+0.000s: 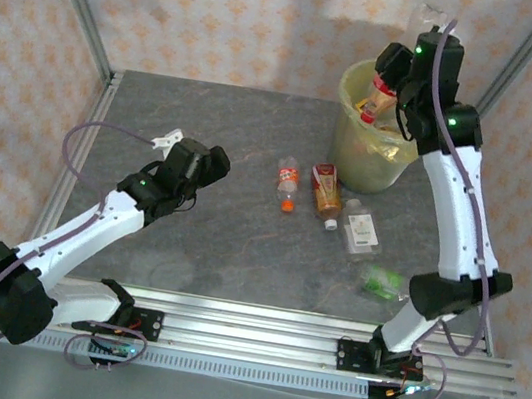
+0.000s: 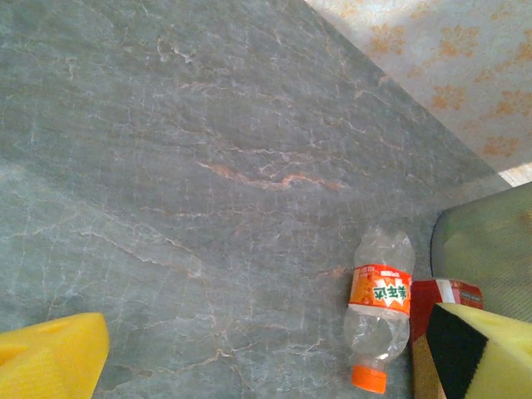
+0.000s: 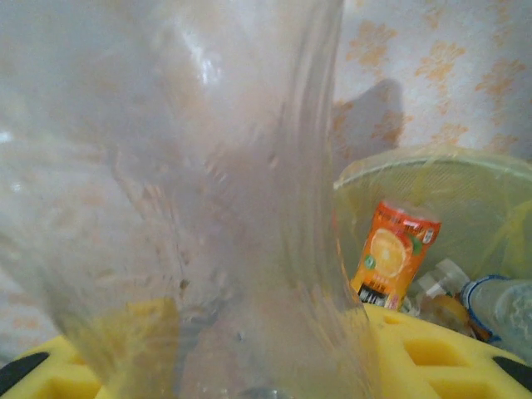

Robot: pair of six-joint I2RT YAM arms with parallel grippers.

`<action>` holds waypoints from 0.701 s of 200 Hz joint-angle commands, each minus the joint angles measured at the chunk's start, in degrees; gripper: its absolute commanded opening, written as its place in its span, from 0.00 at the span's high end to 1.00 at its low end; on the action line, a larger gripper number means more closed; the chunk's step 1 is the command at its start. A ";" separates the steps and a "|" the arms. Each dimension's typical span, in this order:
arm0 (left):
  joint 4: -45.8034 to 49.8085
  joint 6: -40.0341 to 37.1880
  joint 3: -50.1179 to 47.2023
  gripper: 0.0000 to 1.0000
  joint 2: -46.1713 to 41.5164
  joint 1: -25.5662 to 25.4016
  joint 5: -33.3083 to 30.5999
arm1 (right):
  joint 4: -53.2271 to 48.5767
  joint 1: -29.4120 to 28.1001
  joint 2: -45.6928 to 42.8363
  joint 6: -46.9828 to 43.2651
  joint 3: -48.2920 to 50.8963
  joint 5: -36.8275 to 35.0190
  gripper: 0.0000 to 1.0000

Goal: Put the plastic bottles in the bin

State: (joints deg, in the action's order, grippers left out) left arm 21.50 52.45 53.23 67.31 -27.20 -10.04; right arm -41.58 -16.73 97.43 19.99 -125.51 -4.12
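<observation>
- Left tool (image 1: 213, 164): jaws wide apart, empty, over the grey worktop (image 1: 209, 241).
- Orange-labelled bottle (image 1: 288, 184): lying on the worktop, orange cap toward the near edge.
- Red-labelled bottle (image 1: 326, 189): lying just right of it, close to the bin (image 1: 372, 171).
- White-labelled bottle (image 1: 360, 231), green bottle (image 1: 383, 280): lying further right.
- Bin: far right, bottles inside.
- Right tool (image 1: 420, 40): clamped on a clear bottle (image 3: 191, 191), above the bin.

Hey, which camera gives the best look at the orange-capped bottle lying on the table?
The left wrist view: the orange-capped bottle lies close and whole there, label and cap sharp. The top external view shows the bottle small, on the table left of a red-labelled bottle.
</observation>
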 commanded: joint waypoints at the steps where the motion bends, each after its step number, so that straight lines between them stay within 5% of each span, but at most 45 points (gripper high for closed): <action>1: -1.11 -0.79 -0.67 0.00 0.27 0.53 0.63 | -0.13 2.67 4.31 1.88 -5.83 -1.81 0.85; 52: -1.59 -0.46 -1.12 0.00 0.53 0.48 1.21 | -6.43 6.35 13.43 7.99 -14.29 -0.84 0.86; 140: -2.15 -0.74 -0.46 0.00 1.05 0.49 2.99 | 9.17 7.21 2.97 20.53 15.91 -1.17 0.73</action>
State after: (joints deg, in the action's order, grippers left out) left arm 21.21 52.45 52.80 67.79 -27.20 -7.64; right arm -39.53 -10.00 107.00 35.44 -115.90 -4.60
